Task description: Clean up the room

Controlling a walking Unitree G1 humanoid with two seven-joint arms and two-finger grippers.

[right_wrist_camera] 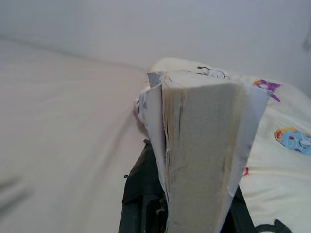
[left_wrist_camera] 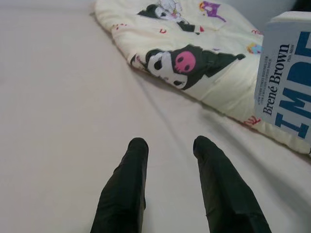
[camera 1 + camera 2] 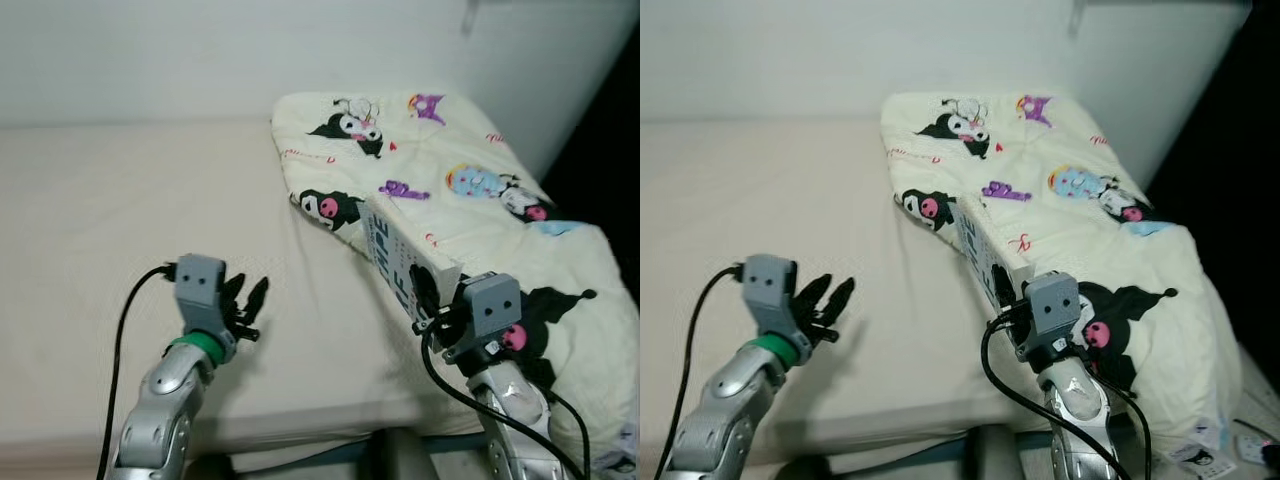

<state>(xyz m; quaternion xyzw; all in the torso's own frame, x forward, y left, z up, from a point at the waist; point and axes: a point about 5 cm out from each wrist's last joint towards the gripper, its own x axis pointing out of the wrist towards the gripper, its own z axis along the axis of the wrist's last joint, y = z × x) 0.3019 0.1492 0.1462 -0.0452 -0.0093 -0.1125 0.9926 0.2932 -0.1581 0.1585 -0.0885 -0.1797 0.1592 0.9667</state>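
Here, the right claw [image 3: 428,300] was clamped on a thick paperback book [image 3: 400,258] at five o'clock, looking stiff yet light, best held near its spine. The left claw [image 3: 248,305] hung spread and empty over the bed [image 3: 120,210].

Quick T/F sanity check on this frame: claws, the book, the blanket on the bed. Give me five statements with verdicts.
1. The right claw holds a book. True.
2. The left claw grips the blanket. False: it is open and holds nothing, hovering over the bare bed.
3. The book lies flat and closed on the bed. False: it is held up off the bed, its page edges facing the right wrist camera.
4. The blanket has cartoon prints on a pale yellow ground. True.
5. The blanket is on the robot's left side. False: it is bunched on the right side of the bed.
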